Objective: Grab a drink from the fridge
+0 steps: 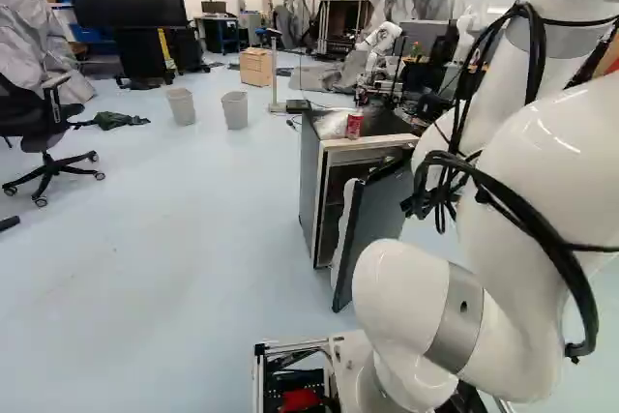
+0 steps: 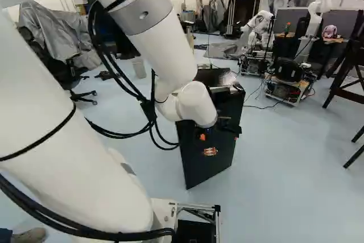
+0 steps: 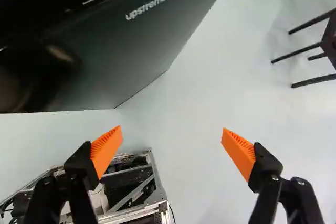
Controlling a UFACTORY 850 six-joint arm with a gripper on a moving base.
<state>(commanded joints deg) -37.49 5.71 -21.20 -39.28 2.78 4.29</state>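
Observation:
My gripper (image 2: 217,128) is in front of the fridge door's dark outer face in the right base view. In the wrist view the gripper (image 3: 172,142) stands open, nothing between its orange pads. The small fridge (image 1: 309,181) has its door (image 1: 375,215) partly swung out in the left base view. The door's dark panel (image 3: 136,45) lies ahead of the fingers in the wrist view. A red can (image 1: 354,126) stands on the fridge top beside clear plastic. The door and arm hide most of the interior; no drink shows inside.
My base's metal frame (image 3: 142,187) lies below one finger in the wrist view. Dark wooden chair legs (image 3: 310,51) stand beyond the other side. Two bins (image 1: 235,109) and an office chair (image 1: 50,132) stand left of the fridge. Another robot (image 2: 261,27) stands farther back.

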